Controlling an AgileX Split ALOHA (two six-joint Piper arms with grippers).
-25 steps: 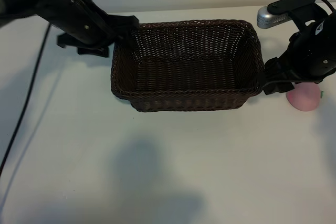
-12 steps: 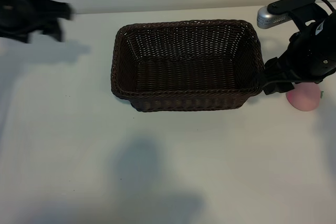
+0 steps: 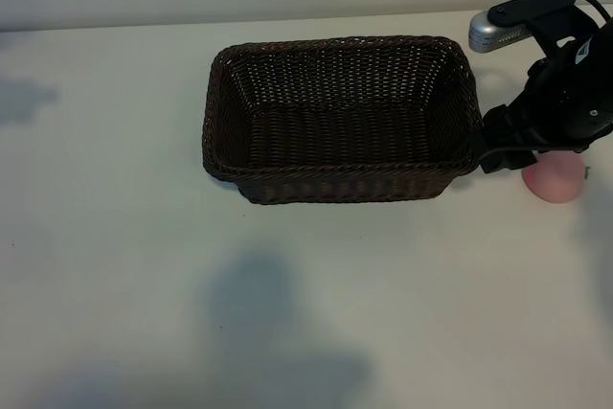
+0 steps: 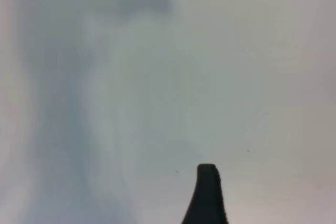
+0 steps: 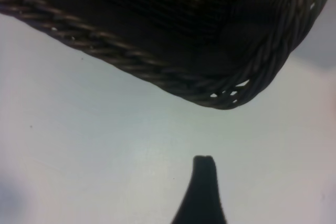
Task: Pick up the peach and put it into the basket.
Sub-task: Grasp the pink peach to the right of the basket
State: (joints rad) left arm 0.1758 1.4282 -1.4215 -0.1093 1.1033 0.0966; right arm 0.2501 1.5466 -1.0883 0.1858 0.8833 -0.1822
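basket (image 3: 340, 120): upright on white table (image 3: 287, 313), nothing inside | peach (image 3: 554, 179): on table just right of basket, partly hidden under right arm | right gripper (image 3: 498, 150): spread wide, empty, low beside basket's right end, next to peach | left gripper (image 4: 207, 192): spread wide, empty, above bare table, outside exterior view

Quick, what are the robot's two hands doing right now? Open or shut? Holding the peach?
Left gripper: open, holding nothing, only bare table under it.
Right gripper: open, empty, beside the basket; the peach lies on the table.
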